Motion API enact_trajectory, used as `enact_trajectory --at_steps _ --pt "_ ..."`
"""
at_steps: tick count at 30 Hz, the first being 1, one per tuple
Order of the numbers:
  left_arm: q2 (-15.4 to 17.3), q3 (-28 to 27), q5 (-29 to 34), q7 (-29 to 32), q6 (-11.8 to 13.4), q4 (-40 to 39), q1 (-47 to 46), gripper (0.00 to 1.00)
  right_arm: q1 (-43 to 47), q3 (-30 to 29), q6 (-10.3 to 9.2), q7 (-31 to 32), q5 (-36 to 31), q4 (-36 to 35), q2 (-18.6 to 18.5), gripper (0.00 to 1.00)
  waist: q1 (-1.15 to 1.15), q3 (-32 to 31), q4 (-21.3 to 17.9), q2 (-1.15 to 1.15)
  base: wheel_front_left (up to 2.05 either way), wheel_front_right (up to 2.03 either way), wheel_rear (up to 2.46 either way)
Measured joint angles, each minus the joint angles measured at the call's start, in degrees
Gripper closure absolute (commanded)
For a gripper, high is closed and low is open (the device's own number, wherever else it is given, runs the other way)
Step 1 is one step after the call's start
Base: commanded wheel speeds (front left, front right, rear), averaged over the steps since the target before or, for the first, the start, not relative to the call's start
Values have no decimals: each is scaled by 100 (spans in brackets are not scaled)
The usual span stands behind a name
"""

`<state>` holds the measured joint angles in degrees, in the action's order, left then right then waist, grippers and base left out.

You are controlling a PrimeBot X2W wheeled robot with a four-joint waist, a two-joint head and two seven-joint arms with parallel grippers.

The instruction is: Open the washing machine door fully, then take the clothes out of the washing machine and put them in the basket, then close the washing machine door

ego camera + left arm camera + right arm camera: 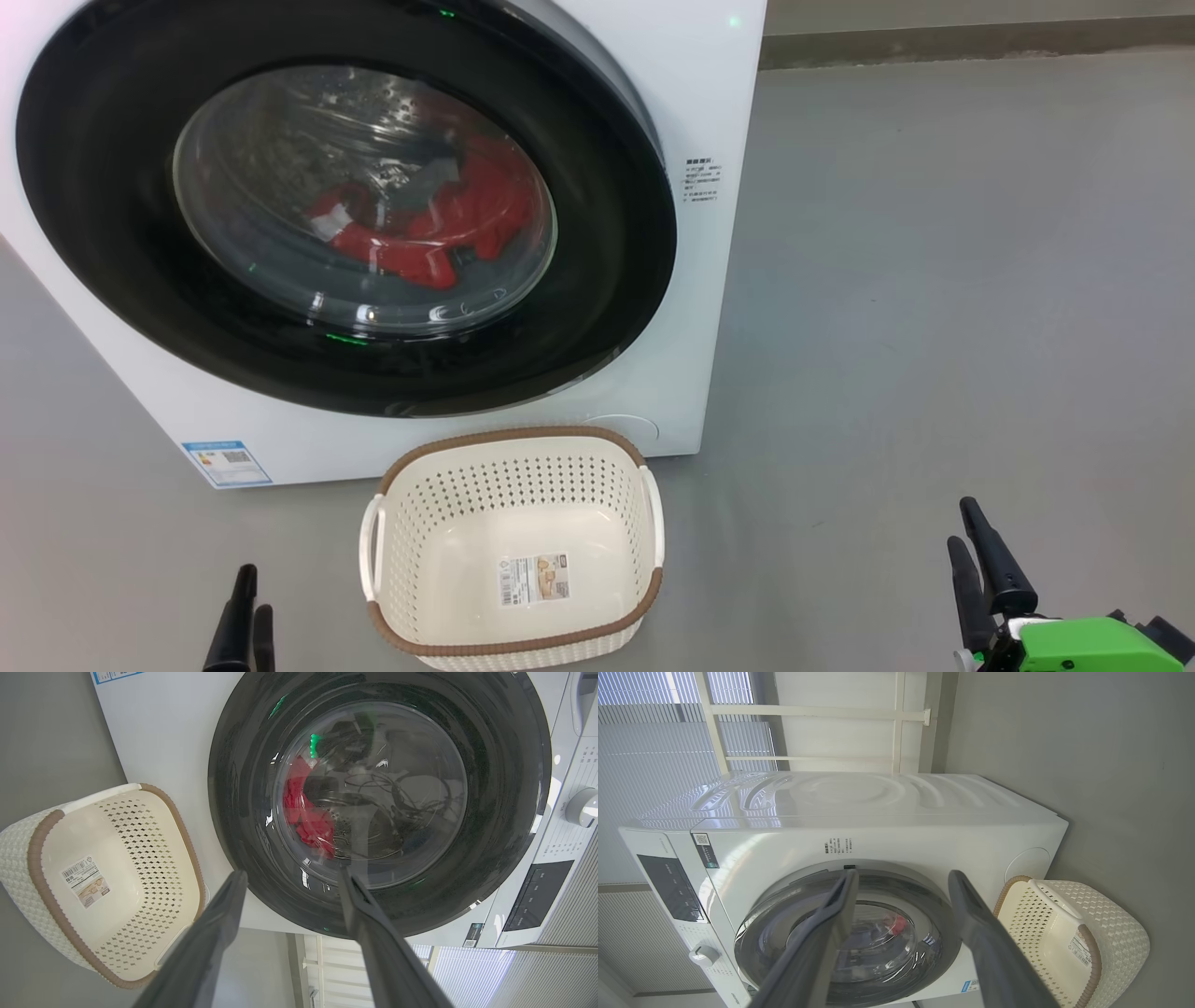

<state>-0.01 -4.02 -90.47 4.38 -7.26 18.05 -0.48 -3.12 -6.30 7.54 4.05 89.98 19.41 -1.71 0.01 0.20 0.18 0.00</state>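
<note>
Head cam gives me the washing machine door shut at upper left, red clothes behind its glass, and the basket at bottom centre. The wrist cams add the control panel. Left gripper and right gripper are both splayed wide, gripping nothing.

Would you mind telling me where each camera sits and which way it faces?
Head view: on the head, facing down at the washing machine, door and basket; left gripper and right gripper at bottom corners.
Left wrist view: on that wrist, along its spread fingers toward the door.
Right wrist view: likewise, toward the machine's front.
All share door and basket.
</note>
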Motion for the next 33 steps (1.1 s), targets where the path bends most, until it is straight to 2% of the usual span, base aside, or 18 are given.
enact_trajectory --at_steps 6,33 --pt "2 18 316 -71 0 -88 1 0 0 33 0 -70 -196 -41 -24 0 0 6 7 0 0 0 0" --pt "26 264 2592 -515 133 -515 25 0 0 546 0 -521 -2005 -125 -305 0 -1 20 20 0 0 0 0"
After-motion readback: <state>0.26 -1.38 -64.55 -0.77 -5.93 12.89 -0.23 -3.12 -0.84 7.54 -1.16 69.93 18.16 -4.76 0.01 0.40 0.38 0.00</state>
